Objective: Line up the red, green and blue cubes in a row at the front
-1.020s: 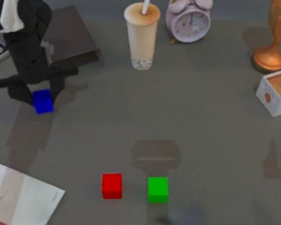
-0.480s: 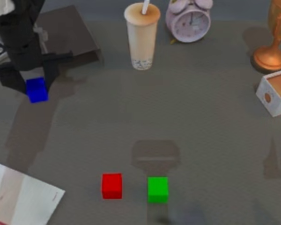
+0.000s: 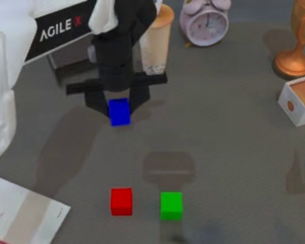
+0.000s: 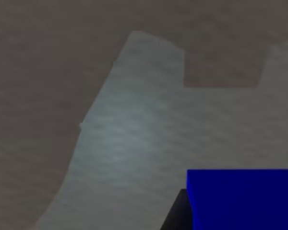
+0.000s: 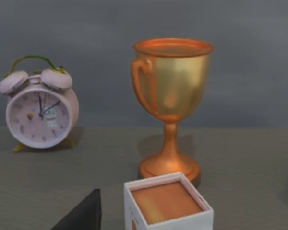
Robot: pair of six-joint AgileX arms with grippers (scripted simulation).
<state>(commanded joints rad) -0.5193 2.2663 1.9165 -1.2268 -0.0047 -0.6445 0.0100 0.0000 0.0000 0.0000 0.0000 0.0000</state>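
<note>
My left gripper (image 3: 119, 108) is shut on the blue cube (image 3: 119, 113), which hangs above the table left of centre, in front of the drink cup. The left wrist view shows the blue cube (image 4: 242, 199) against one dark finger (image 4: 179, 214), with the table well below. The red cube (image 3: 121, 201) and the green cube (image 3: 171, 205) rest side by side near the front edge, a small gap between them. My right arm is parked off the right side; only one finger (image 5: 84, 214) shows in its wrist view, set wide, with nothing held.
A drink cup (image 3: 156, 48) stands at the back, partly behind my left arm. A pink alarm clock (image 3: 204, 23), a gold trophy (image 3: 294, 43) and a white and tan box (image 3: 299, 100) stand at the back right. A dark box (image 3: 66, 66) lies at back left, paper (image 3: 25, 213) at front left.
My left arm has swung from the far left toward the middle, carrying the blue cube to the right and slightly forward. The red and green cubes have not moved.
</note>
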